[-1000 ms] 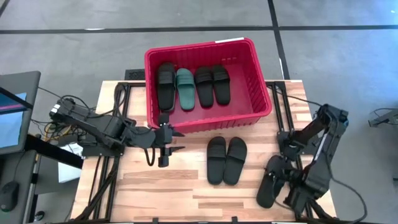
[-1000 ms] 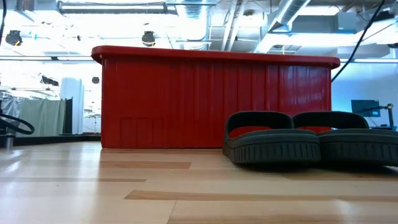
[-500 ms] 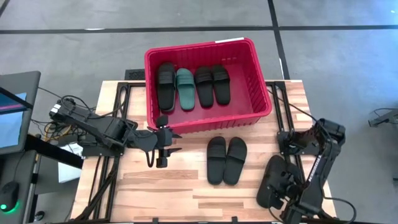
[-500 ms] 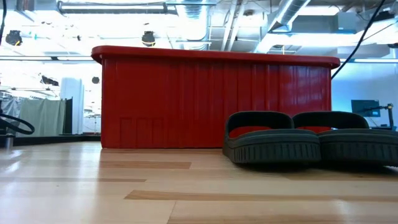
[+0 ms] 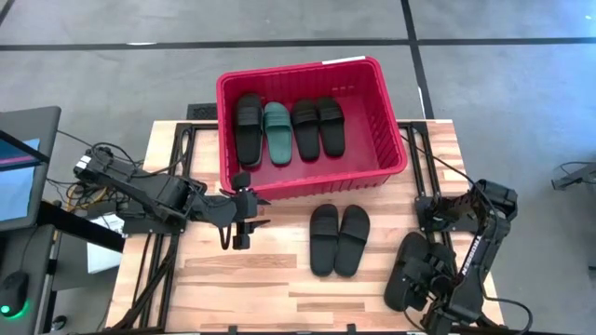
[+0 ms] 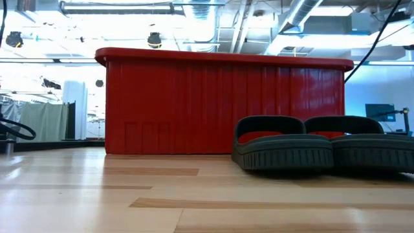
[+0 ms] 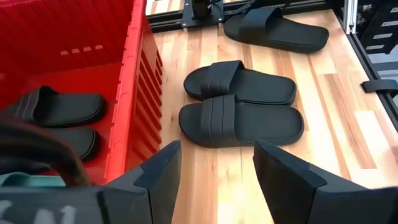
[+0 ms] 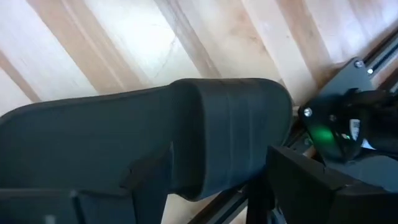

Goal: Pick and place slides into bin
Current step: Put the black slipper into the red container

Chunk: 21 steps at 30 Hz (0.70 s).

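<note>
**Right claw down at a black slide by the table's right edge**

The slides look light, rubbery and bendy; the wide strap is the likely hold. Four lie in the bin (image 5: 377,112), a black pair (image 5: 338,239) sits mid-table, and one slide (image 8: 155,137) lies under the right claw (image 5: 430,279); whether its fingers grip cannot be told. The left claw (image 7: 214,171) gapes empty beside the bin's front wall.
</note>
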Tool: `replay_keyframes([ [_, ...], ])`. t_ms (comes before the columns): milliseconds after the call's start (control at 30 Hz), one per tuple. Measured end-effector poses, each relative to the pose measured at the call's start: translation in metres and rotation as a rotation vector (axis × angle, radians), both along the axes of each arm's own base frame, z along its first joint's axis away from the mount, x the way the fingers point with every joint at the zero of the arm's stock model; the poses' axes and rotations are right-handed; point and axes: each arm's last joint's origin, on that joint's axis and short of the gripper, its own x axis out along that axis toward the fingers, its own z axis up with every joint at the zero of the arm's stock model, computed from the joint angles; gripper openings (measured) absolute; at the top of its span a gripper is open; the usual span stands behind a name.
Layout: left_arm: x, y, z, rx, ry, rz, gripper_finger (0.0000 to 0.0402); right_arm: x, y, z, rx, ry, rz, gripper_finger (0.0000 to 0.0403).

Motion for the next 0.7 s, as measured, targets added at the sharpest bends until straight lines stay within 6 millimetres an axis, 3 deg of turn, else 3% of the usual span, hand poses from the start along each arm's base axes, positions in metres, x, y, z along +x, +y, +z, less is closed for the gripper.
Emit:
replay_keyframes([
  [533, 0.0, 0.001, 0.001, 0.003, -0.011, 0.028, 0.019, -0.005, -0.019, -0.038, -0.043, 0.072, -0.033, 0.0224],
  [700, 0.001, 0.001, 0.001, -0.012, -0.023, 0.038, 0.019, -0.005, -0.026, -0.044, -0.071, 0.088, -0.053, 0.0191],
])
